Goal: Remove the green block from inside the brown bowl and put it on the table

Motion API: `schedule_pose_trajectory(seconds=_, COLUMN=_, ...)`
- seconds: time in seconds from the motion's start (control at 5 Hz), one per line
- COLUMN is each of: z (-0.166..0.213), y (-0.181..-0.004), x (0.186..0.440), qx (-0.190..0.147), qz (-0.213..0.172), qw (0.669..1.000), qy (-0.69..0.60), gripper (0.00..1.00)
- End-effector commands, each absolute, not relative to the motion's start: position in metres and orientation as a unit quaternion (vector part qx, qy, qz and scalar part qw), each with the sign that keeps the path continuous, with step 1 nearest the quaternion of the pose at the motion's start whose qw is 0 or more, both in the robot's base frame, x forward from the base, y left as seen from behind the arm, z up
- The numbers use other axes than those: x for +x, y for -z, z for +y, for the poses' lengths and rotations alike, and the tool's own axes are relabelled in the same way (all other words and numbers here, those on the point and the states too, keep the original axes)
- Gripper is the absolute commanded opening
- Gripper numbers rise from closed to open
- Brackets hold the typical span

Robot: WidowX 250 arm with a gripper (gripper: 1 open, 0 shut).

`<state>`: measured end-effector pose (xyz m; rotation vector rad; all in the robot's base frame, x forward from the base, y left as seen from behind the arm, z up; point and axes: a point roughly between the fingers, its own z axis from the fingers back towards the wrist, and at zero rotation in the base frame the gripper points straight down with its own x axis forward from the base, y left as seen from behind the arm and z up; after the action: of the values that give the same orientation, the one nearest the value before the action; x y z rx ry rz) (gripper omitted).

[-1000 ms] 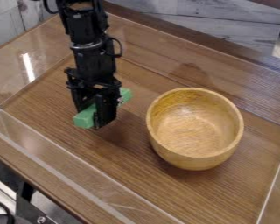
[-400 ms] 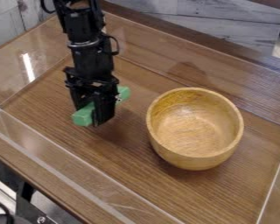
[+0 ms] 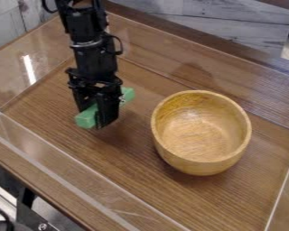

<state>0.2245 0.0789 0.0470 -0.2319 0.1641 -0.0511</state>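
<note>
One relation matters most to us here: the green block (image 3: 88, 115) sits right between the jaws of the gripper (image 3: 98, 121), not off to any side of it. We see the gripper clamped on the green block, pointing steeply down, with green showing on both sides of the black fingers: a larger end toward the lower left and a smaller bit toward the upper right near the wrist. So we read the block's long axis as running across the jaws, slanting from lower left to upper right in the camera view.

We find the block well out of the brown bowl (image 3: 202, 132), which stands empty to the right, apart from the gripper. The block hangs clearly above the table (image 3: 62, 171), and its lower end does not touch the wood.

We judge the lift-out as done and the placing as still to come. What the next move calls for, in our view, is lowering the block to the table, and only then parting the jaws and rising straight up, so the fingers clear both ends without dragging the block sideways or tipping it.
</note>
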Motion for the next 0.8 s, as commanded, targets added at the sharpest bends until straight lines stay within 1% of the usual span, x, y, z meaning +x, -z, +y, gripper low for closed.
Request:
schedule_pose_trajectory(seconds=0.0, z=0.0867, y=-0.0575, x=0.2342, qx=-0.107, qz=0.058, qw=0.992, qy=0.024, gripper=0.00)
schedule_pose_trajectory(seconds=0.6, z=0.0897, y=-0.0568, x=0.2372, qx=-0.113, qz=0.056, qw=0.992, qy=0.024, gripper=0.00)
